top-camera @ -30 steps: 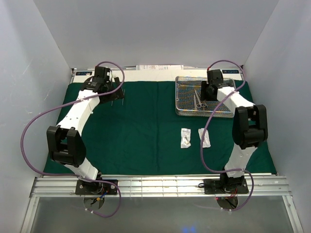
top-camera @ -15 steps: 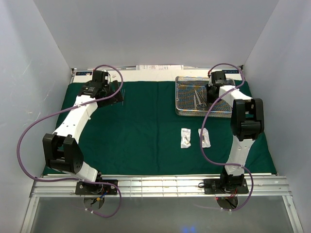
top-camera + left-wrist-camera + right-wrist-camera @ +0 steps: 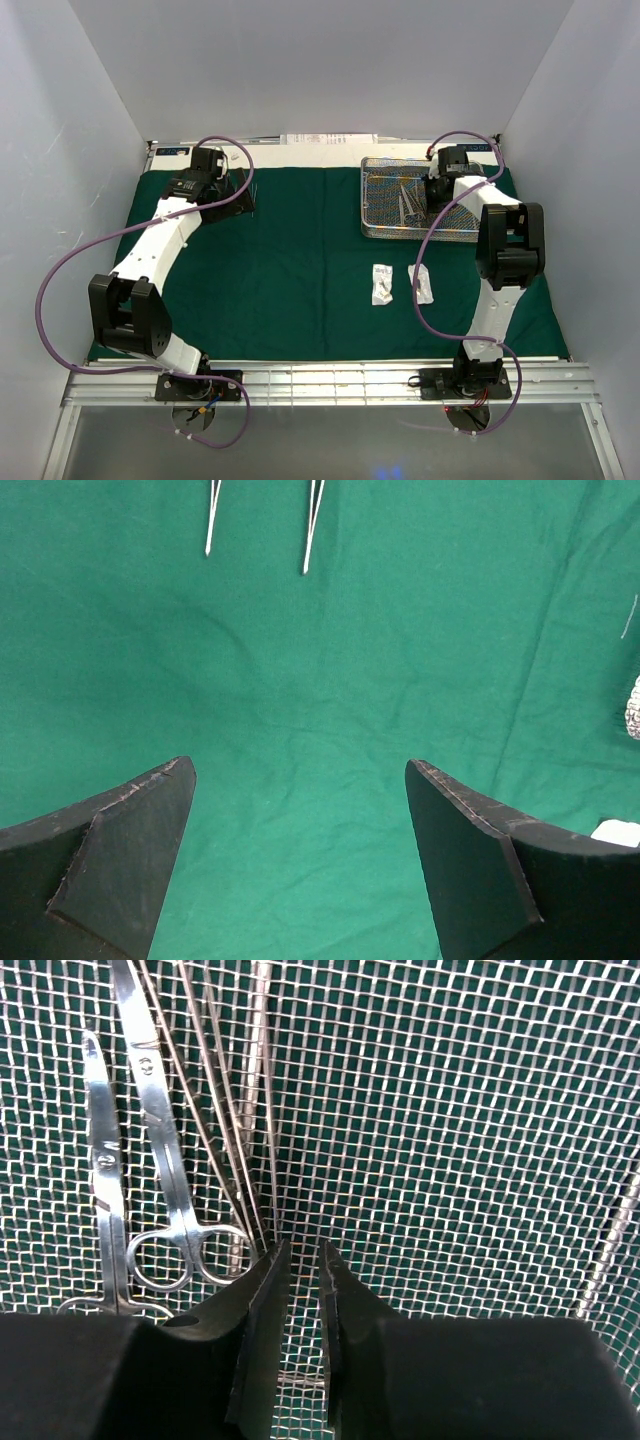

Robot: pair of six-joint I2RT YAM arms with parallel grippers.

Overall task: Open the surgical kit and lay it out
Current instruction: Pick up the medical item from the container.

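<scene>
Two arms logged | right end effector (image 3: 300, 1260) narrowed within the last second beside forceps (image 3: 235, 1110) in far-right wire-mesh tray (image 3: 378, 228), possibly pinching them | left end effector (image 3: 300, 850) hung spread above drape (image 3: 300, 260) | pickup likely begun

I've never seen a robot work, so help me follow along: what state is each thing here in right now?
Green cloth: spread out flat.
Mesh tray: upright on the cloth, tools inside.
Scissors: lying flat in the tray.
Two packets: lying on the cloth, outside the tray.
Left gripper: open, empty, above the cloth.
Right gripper: down in the tray, fingers nearly together; grip unclear.
</scene>
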